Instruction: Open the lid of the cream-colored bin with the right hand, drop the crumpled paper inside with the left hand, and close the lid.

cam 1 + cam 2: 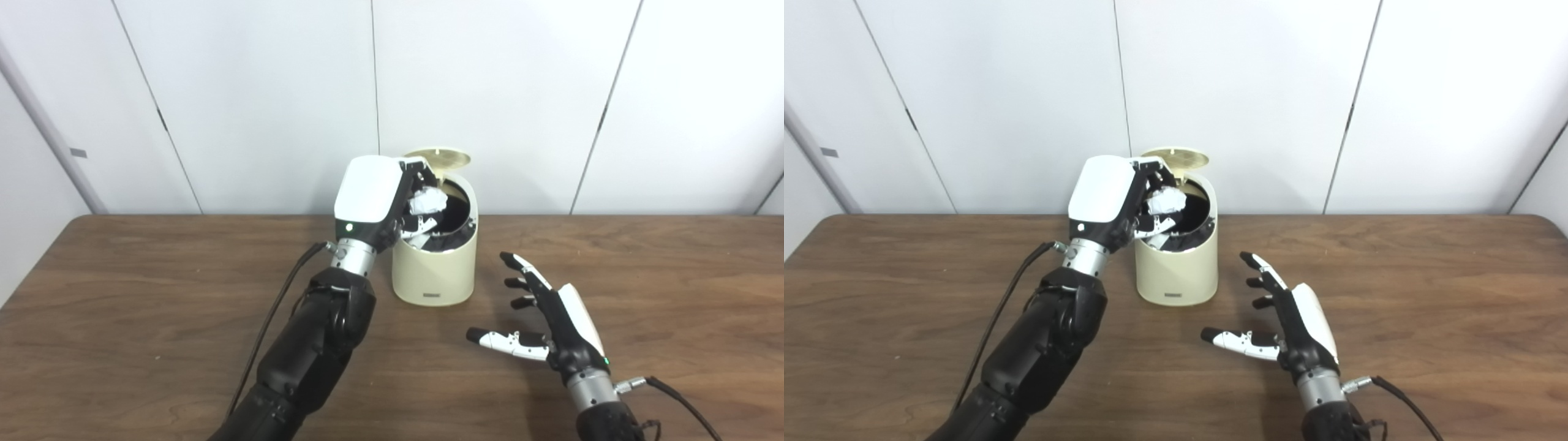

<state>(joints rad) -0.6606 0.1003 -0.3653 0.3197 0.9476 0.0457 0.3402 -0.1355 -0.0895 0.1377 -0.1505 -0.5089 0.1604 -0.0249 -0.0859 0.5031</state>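
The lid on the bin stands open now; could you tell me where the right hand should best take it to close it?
Probably the lid's raised front edge, coming from the right and above: it tilts up behind the bin's opening, and the left hand holding paper blocks the left. The right hand is open.

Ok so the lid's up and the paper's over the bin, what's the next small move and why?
Probably open the left hand to let go of the crumpled paper. The paper sits in its fingers right over the dark mouth of the cream-colored bin, the lid stands up behind, and the right hand waits open above the table, clear of the drop.
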